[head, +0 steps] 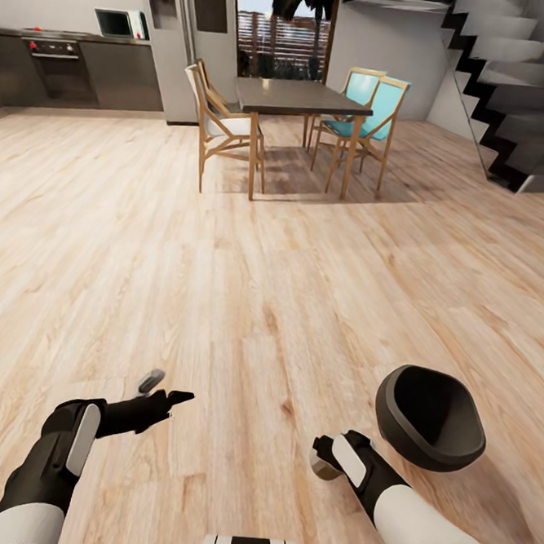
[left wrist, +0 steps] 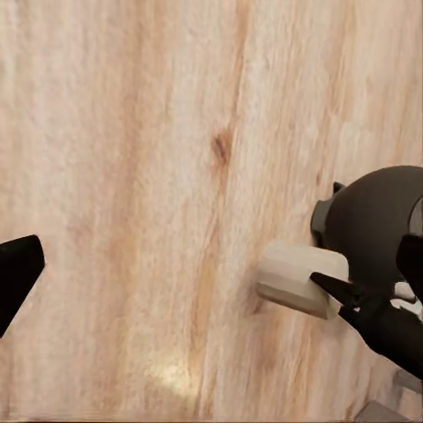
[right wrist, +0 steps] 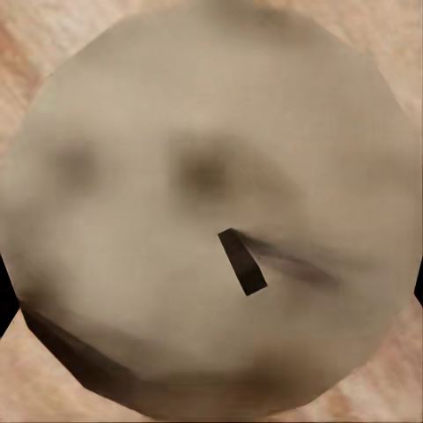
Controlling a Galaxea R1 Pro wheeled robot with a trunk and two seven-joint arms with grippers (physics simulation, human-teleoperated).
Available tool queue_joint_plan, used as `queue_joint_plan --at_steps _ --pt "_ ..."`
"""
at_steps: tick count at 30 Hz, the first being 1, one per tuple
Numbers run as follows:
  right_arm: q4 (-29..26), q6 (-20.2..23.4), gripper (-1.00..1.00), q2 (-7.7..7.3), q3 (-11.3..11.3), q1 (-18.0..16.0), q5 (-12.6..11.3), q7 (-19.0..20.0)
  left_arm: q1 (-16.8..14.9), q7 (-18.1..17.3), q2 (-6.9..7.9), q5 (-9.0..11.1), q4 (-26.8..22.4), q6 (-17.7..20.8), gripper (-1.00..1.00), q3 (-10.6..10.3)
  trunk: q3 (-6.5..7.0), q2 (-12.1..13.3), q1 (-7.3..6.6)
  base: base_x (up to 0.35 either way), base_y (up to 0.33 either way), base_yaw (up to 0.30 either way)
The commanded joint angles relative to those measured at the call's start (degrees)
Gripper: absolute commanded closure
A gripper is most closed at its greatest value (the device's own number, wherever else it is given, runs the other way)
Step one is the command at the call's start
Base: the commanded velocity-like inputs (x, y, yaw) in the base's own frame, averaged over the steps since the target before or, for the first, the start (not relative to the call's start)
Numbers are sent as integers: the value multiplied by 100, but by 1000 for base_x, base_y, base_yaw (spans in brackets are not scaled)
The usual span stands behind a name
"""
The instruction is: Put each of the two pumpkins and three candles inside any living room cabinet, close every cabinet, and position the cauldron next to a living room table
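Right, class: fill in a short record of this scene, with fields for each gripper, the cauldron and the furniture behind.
left gripper: open, empty, over the wooden floor
right gripper: shut on a beige candle
cauldron: black, on the floor just beyond the right gripper
dining table: dark-topped, far across the room, chairs on both sides

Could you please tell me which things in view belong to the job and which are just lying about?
For the job:
candle
cauldron

Just about:
dining table
chairs
microwave
stairs
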Motion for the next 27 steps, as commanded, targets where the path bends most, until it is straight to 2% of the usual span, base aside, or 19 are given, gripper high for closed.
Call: queue_joint_plan --at_steps 1,4,5,10,15,18,27 --pt "-14 14 100 15 22 1 46 2 -14 177 3 -65 -1 2 -100 2 23 2 -2 0 0 0" --pt "-40 32 100 38 96 1 80 13 -38 734 14 -155 -1 -1 -100 11 89 6 -10 0 0 0" --pt "-45 34 100 42 103 1 82 15 -40 825 15 -162 -1 -4 -100 11 111 7 -12 0 0 0" --pt "-222 55 100 57 164 1 85 75 -47 1832 -12 -189 6 -27 -100 -26 222 14 -25 0 0 0" --pt "-605 236 100 60 498 7 86 114 -54 2758 -32 -175 2 -33 -100 -45 333 20 -38 0 0 0" --pt "-725 268 100 66 733 9 82 118 -82 3002 -34 -171 -8 -31 -100 -47 399 24 -46 0 0 0" --pt "-745 302 100 244 778 10 74 80 -100 3035 -28 -173 -15 -22 -100 -55 599 37 -69 0 0 0"
